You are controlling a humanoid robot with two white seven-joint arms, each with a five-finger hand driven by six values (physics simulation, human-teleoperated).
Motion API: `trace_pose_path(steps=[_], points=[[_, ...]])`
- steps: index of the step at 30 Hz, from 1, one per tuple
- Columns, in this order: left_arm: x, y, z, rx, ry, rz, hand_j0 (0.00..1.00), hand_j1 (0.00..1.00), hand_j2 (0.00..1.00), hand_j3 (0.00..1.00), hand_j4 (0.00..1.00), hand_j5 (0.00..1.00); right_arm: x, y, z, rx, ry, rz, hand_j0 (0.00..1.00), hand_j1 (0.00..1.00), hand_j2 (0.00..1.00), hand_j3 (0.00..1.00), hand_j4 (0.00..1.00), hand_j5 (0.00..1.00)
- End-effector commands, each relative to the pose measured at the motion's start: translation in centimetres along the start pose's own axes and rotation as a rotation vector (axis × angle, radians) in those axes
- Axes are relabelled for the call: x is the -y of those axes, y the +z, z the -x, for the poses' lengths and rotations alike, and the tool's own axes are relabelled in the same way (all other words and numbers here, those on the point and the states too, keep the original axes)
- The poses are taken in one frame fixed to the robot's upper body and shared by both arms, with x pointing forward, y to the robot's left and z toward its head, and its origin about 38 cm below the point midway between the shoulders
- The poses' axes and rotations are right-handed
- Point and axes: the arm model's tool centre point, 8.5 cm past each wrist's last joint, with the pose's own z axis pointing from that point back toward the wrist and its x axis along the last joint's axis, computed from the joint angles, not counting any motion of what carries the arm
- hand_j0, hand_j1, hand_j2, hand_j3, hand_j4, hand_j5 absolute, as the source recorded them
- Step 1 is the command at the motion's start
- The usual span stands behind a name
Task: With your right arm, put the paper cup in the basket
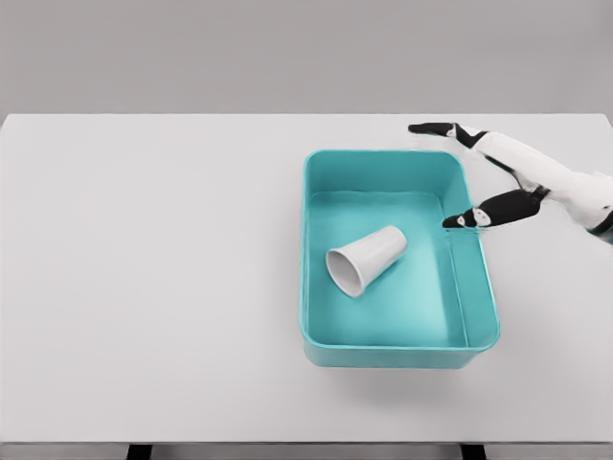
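Observation:
A white paper cup [366, 260] lies on its side inside the teal basket [397, 350], its mouth pointing to the lower left. My right hand [458, 172] hovers over the basket's right rim near the far corner, fingers spread and holding nothing. Its thumb tip reaches just over the right wall; the other fingers point left above the far right corner. The cup lies apart from the hand, lower and to the left. My left arm does not show.
The basket sits right of the middle on a white table [144, 287]. The table's front edge [287, 443] runs along the bottom, and a grey wall stands behind the far edge.

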Motion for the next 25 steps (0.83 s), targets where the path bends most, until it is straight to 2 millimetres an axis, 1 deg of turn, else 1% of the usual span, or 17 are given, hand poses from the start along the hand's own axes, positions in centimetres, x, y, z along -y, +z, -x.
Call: trace_pose_path(steps=[1,2,3,4,5,6,11,18,25], points=[[0.0,0.0,0.0,0.000,0.000,0.000,1.00,1.00,1.00,1.00,1.00,1.00,5.1,3.9,0.6,0.047,-0.105,0.209,1.00,1.00,1.00,1.00,1.00,1.00],[0.0,0.0,0.0,0.000,0.000,0.000,1.00,1.00,1.00,1.00,1.00,1.00,4.9,4.4,1.7,0.011,-0.109,0.214,1.00,1.00,1.00,1.00,1.00,1.00],[0.0,0.0,0.0,0.000,0.000,0.000,1.00,1.00,1.00,1.00,1.00,1.00,3.6,5.1,3.2,-0.078,-0.052,0.175,1.00,1.00,1.00,1.00,1.00,1.00],[0.0,0.0,0.0,0.000,0.000,0.000,1.00,1.00,1.00,1.00,1.00,1.00,3.1,5.6,3.7,-0.139,-0.010,0.150,1.00,1.00,1.00,1.00,1.00,1.00],[0.0,0.0,0.0,0.000,0.000,0.000,1.00,1.00,1.00,1.00,1.00,1.00,2.7,6.4,4.2,-0.172,-0.007,0.153,1.00,1.00,1.00,1.00,1.00,1.00],[0.0,0.0,0.0,0.000,0.000,0.000,1.00,1.00,1.00,1.00,1.00,1.00,2.4,6.7,4.4,-0.179,-0.013,0.156,1.00,1.00,1.00,1.00,1.00,1.00],[0.0,0.0,0.0,0.000,0.000,0.000,1.00,1.00,1.00,1.00,1.00,1.00,2.0,6.4,4.7,-0.185,-0.034,0.164,1.00,1.00,1.00,1.00,1.00,1.00],[0.0,0.0,0.0,0.000,0.000,0.000,1.00,1.00,1.00,1.00,1.00,1.00,0.9,5.3,4.9,-0.148,-0.072,0.188,1.00,1.00,1.00,1.00,1.00,1.00],[0.0,0.0,0.1,-0.002,-0.001,0.000,1.00,1.00,1.00,1.00,1.00,1.00,1.1,5.3,5.0,-0.148,-0.072,0.196,1.00,1.00,1.00,1.00,1.00,1.00]])
